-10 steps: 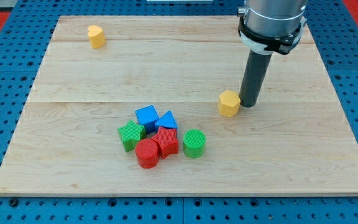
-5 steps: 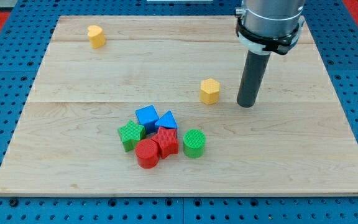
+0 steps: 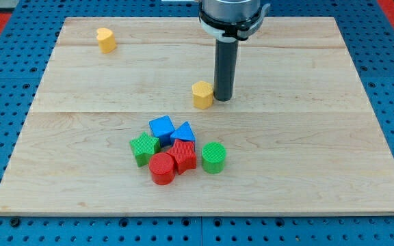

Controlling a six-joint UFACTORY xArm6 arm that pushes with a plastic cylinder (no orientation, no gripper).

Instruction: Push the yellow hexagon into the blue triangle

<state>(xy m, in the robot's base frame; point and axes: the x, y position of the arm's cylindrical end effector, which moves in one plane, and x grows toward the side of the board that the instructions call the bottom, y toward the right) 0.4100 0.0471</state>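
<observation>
No jaws are fitted; the arm is ending in a plain rod holding nothing, and my tip is resting against the yellow hexagon on its view-right side. Taking the blue triangle as landmark: the hexagon is standing apart from it, toward the view's top and slightly right. Contact between them is not yet made. Remaining, in my judgement: pushing the hexagon toward the view's bottom-left until it is touching the triangle.

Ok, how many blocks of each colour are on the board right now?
Yellow: 2, the hexagon and the heart-shaped one
Blue: 2, the cube and the triangle
Red: 2
Green: 2
Total: 8
</observation>
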